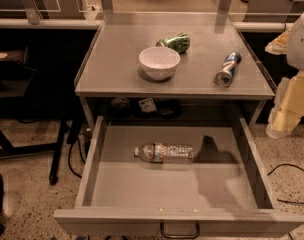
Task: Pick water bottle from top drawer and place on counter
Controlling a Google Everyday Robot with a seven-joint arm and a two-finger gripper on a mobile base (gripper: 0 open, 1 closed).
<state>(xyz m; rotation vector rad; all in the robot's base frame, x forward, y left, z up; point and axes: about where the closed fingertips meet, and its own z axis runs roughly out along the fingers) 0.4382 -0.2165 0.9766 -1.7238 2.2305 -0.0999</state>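
**Speckled floor, open drawer, one bottle inside**

Speckled stone floor surrounds a grey metal cabinet. The pale cream gripper hangs at the right edge of the view, outside the cabinet, higher than the tabletop. It is fully open. It is well apart from every object.

Nearest it, the wide shallow grey metal top drawer is pulled fully out, with its dark wire handle on the front panel. One small clear ribbed plastic water bottle lies on its side near the back of the drawer, white cap pointing left. The flat bottom around it is bare, and the bottle touches none of the walls.

Above, the flat grey metal counter holds three things: one round white bowl near the middle, one crumpled green drinks can just behind it, and one blue-silver drinks can lying on its side to the right. The counter's left half is open, bounded by a low raised side edge.
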